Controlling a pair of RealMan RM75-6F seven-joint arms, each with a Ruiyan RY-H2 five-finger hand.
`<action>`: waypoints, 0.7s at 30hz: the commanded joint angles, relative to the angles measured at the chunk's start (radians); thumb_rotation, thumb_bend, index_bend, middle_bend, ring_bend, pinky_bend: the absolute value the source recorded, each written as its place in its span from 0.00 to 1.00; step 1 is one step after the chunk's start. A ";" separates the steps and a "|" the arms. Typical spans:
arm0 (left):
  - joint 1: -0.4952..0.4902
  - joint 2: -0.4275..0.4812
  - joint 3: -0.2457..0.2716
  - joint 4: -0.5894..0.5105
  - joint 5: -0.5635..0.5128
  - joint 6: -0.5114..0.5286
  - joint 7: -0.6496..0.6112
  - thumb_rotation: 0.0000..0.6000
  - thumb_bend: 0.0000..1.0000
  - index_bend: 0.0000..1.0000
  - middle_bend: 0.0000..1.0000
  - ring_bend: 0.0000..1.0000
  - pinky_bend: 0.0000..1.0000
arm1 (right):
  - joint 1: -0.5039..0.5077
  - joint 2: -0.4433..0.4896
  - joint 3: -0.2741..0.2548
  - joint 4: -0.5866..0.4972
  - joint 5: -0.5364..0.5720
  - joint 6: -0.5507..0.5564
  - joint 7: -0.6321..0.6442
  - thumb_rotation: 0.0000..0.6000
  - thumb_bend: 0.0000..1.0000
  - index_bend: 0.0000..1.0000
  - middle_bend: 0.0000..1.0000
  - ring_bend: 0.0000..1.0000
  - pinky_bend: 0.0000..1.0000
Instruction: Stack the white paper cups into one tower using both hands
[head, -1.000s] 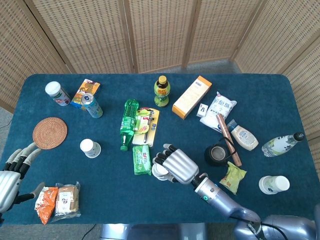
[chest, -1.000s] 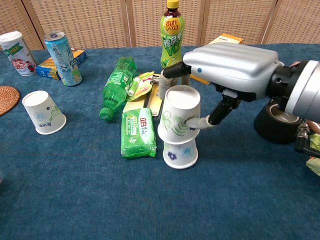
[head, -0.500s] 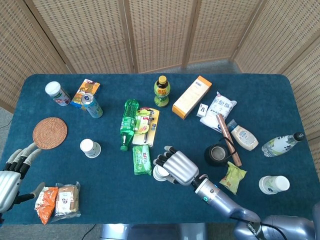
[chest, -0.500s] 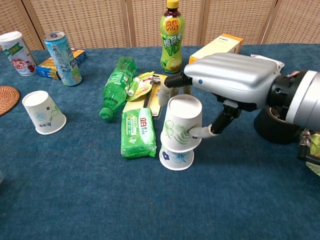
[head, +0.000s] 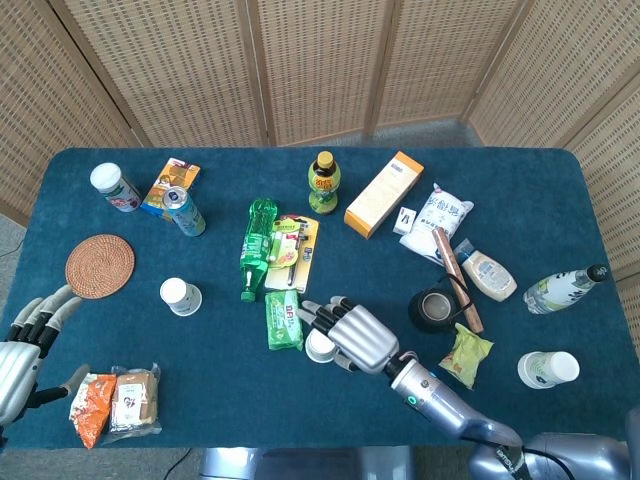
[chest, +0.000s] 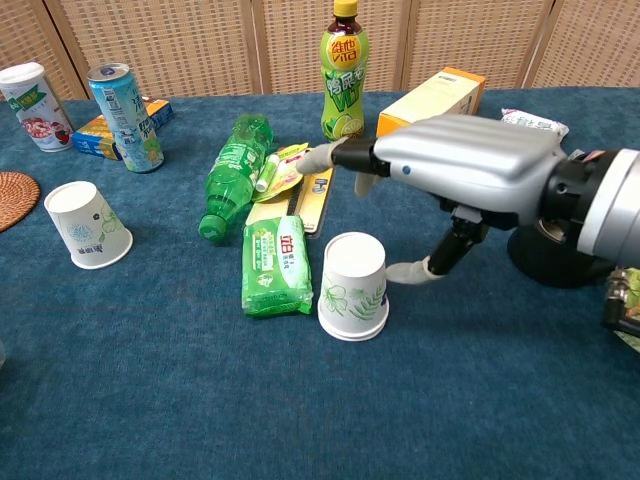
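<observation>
Two white paper cups (chest: 353, 287) stand nested mouth-down on the blue cloth beside a green packet; in the head view this stack (head: 319, 346) peeks out from under my right hand. My right hand (chest: 468, 166) hovers over the stack with its fingers stretched out flat and the thumb tip right beside the cup wall, holding nothing. It also shows in the head view (head: 356, 336). A third white cup (chest: 87, 225) stands mouth-down alone at the left (head: 180, 296). My left hand (head: 26, 352) waits at the table's near left edge, fingers apart and empty.
A green packet (chest: 276, 264), a lying green bottle (chest: 232, 174) and a yellow drink bottle (chest: 343, 70) crowd the stack's far side. A black pot (head: 435, 308) sits to the right. Snack bags (head: 115, 400) lie by my left hand, with a woven coaster (head: 99, 265) beyond.
The right hand lowered the upper cup fully over the lower one, then let go and spread its fingers above the stack. The left hand stayed still.
</observation>
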 joint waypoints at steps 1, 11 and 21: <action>-0.001 0.000 -0.001 0.001 -0.004 -0.003 -0.001 1.00 0.35 0.00 0.00 0.00 0.00 | -0.029 0.015 -0.006 -0.017 -0.021 0.050 0.023 1.00 0.28 0.05 0.11 0.26 0.25; -0.004 -0.004 -0.001 0.001 -0.014 -0.013 0.002 1.00 0.36 0.00 0.00 0.00 0.00 | -0.142 0.050 -0.041 0.085 -0.141 0.268 0.168 1.00 0.27 0.07 0.09 0.19 0.23; -0.006 -0.009 -0.005 -0.009 -0.016 -0.016 0.022 1.00 0.36 0.00 0.00 0.00 0.00 | -0.277 0.086 -0.018 0.247 -0.116 0.471 0.344 1.00 0.26 0.09 0.09 0.19 0.23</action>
